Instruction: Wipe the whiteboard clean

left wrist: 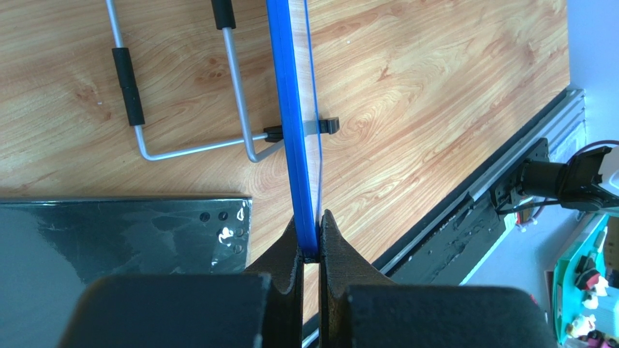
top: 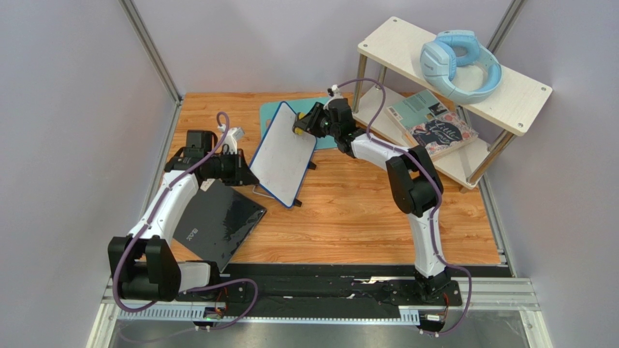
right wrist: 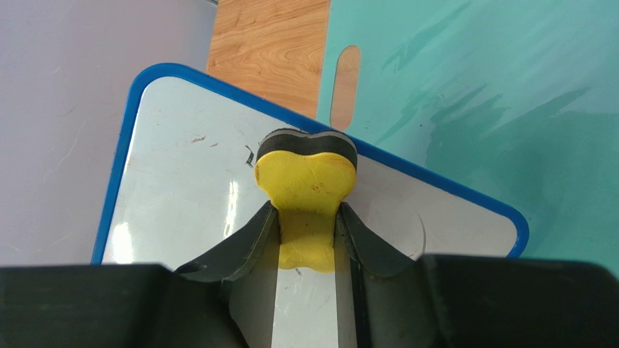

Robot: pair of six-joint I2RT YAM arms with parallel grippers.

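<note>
The whiteboard (top: 283,154), white with a thin blue frame, stands tilted on the wooden table. My left gripper (top: 245,174) is shut on its blue left edge (left wrist: 294,130), seen edge-on in the left wrist view, fingers (left wrist: 336,250) clamping the frame. My right gripper (top: 301,125) is shut on a yellow foam eraser (right wrist: 305,185) with a dark underside, pressed on the board (right wrist: 181,188) near its far edge. Only faint dark specks show on the white surface beside the eraser.
A teal mat (top: 270,116) with a handle slot (right wrist: 344,85) lies behind the board. A glossy black slab (top: 215,223) lies at the left. A two-tier shelf (top: 465,72) at back right holds blue headphones (top: 458,64) and books (top: 434,125). The board's wire stand (left wrist: 181,101) rests on the table.
</note>
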